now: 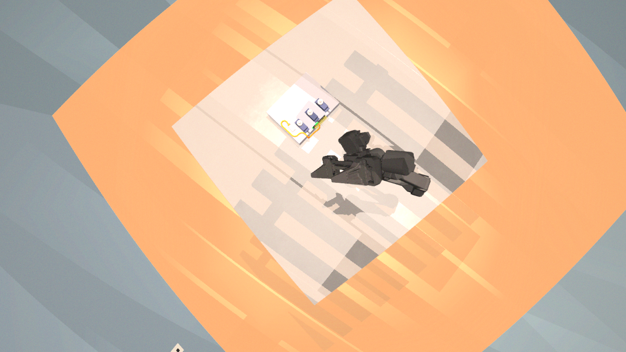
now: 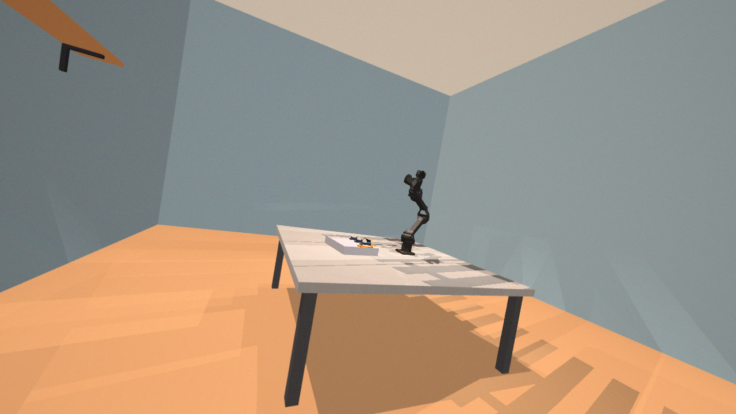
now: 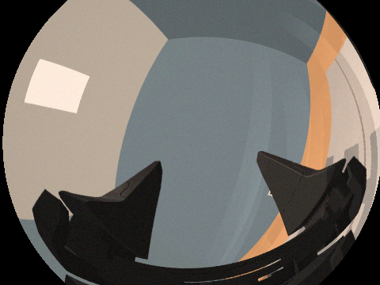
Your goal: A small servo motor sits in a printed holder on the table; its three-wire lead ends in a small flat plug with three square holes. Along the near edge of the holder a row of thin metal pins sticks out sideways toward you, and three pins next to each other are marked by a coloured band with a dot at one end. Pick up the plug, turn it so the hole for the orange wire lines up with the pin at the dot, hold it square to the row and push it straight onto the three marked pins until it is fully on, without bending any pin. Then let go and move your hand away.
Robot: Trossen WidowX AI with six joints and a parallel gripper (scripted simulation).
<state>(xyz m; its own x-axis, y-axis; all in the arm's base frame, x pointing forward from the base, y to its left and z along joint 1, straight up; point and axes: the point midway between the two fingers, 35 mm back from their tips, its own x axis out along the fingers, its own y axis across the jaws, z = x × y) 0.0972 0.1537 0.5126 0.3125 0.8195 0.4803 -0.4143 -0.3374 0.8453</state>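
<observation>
The white holder [image 1: 286, 102] [image 2: 352, 249] carries three dark blue servos [image 1: 311, 114] with pale round tops. A yellow-orange lead [image 1: 294, 134] [image 2: 366, 246] curls over one corner of the holder and runs along its edge toward the pins. The row of pins [image 1: 323, 121] looks golden, with a small green patch at one end. The plug and the dot are too small to tell. My gripper [image 1: 322, 177] [image 3: 211, 161] is open with nothing between its fingers. It is high above the table, away from the holder, and points toward the walls and ceiling in the wrist view.
The pale table [image 1: 227, 131] [image 2: 329, 275] bears the holder and the arm's base [image 2: 405, 252]. Striped shadows lie across the table top. In the top view the arm is to the lower right of the holder. The wrist view shows walls, ceiling and part of the table top.
</observation>
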